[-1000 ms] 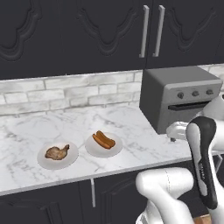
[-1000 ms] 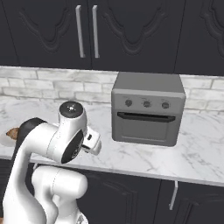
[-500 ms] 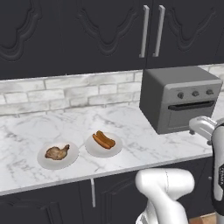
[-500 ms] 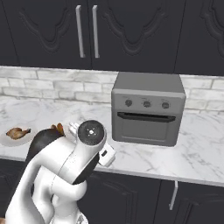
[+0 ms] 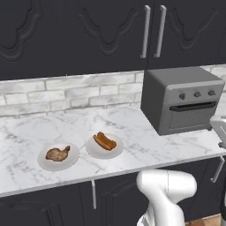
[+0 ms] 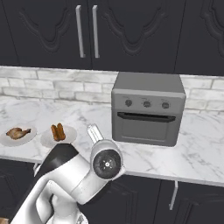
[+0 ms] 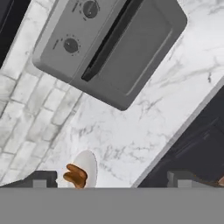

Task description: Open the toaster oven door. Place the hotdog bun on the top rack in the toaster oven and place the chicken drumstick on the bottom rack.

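Swinging right since the earlier frame, the arm carried its released, empty end effector (image 7: 112, 177) toward the still-closed toaster oven door (image 7: 131, 57), presumably to reach its handle (image 7: 111, 39).

I am looking at a white marble desk (image 5: 132, 119) with grey veins. Behind it, a wall of pale grey bricks (image 5: 66, 90) is running along. Above, dark cabinets (image 5: 88, 31) with carved doors and two long silver handles (image 5: 152, 31) are hanging. Below the desk, more dark cabinet doors (image 6: 197, 201) are standing.
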### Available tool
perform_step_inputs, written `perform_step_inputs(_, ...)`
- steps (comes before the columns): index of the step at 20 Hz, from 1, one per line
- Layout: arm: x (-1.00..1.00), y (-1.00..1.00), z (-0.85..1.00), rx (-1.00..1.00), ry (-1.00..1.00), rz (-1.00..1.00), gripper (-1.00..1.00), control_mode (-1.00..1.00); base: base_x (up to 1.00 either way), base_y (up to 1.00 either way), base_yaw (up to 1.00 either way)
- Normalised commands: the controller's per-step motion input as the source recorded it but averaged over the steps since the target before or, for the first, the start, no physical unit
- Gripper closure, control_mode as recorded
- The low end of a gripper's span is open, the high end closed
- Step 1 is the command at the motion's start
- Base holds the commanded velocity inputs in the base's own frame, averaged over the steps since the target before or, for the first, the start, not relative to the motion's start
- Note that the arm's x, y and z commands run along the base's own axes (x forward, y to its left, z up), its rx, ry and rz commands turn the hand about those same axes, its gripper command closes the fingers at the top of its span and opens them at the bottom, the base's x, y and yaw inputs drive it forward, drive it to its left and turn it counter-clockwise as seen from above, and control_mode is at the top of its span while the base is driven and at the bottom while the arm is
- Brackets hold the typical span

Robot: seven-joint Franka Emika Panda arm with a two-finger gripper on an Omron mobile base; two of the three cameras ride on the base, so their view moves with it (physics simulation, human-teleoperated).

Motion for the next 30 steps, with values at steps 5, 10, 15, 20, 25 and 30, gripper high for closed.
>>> perform_step_inputs(5, 0.0, -0.41, 0.0, 0.13, -0.05, -0.17, -1.0, -1.0, 0.0, 0.0, 0.0)
perform_step_inputs(10, 0.03, -0.37, 0.0, 0.07, 0.0, -0.14, -1.0, -1.0, 0.0, 0.0, 0.0)
perform_step_inputs(15, 0.11, -0.35, 0.0, 0.03, 0.0, -0.09, -1.0, -1.0, 0.0, 0.0, 0.0)
perform_step_inputs(20, 0.14, -0.28, 0.0, 0.01, 0.0, -0.05, -1.0, -1.0, 0.0, 0.0, 0.0)
perform_step_inputs(25, 0.15, -0.25, 0.0, 0.0, 0.0, -0.02, -1.0, -1.0, 0.0, 0.0, 0.0)
perform_step_inputs(30, 0.15, -0.24, 0.0, 0.0, 0.0, -0.01, -1.0, -1.0, 0.0, 0.0, 0.0)
